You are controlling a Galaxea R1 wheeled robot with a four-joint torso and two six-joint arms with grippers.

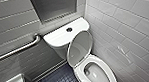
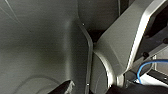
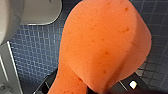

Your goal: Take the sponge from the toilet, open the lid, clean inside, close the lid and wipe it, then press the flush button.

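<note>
Right now the right gripper [image 3: 95, 90] is pinching the sponge [image 3: 105, 45] by its narrower end. The dark jaws are pressing in on either side of the orange-red pad, and the broad rounded end is bulging out away from the wrist. The sponge is hanging above the dark blue mosaic floor [image 3: 32, 57], with a white curve of ceramic showing beyond it, apart from it.

Over in the corner, the toilet [image 1: 79, 73] is sitting between the tiled walls. Its lid [image 1: 80, 48] is standing raised, tipping back toward the tank [image 1: 58, 38] and showing its greyish underside to the room. The bowl is lying open below it. The flush button [image 1: 69, 29] is sitting as a small dark dot in the middle of the tank top.

A metal grab bar [image 1: 17, 50] is running along the left wall and ending just beside the tank. A dark framed panel [image 1: 52, 5] is hanging on the wall above it.

The left gripper [image 2: 91, 89] is facing grey curved surfaces, with a blue cable [image 2: 147, 65] looping nearby. I cannot tell whether it is spread or pressed together.
</note>
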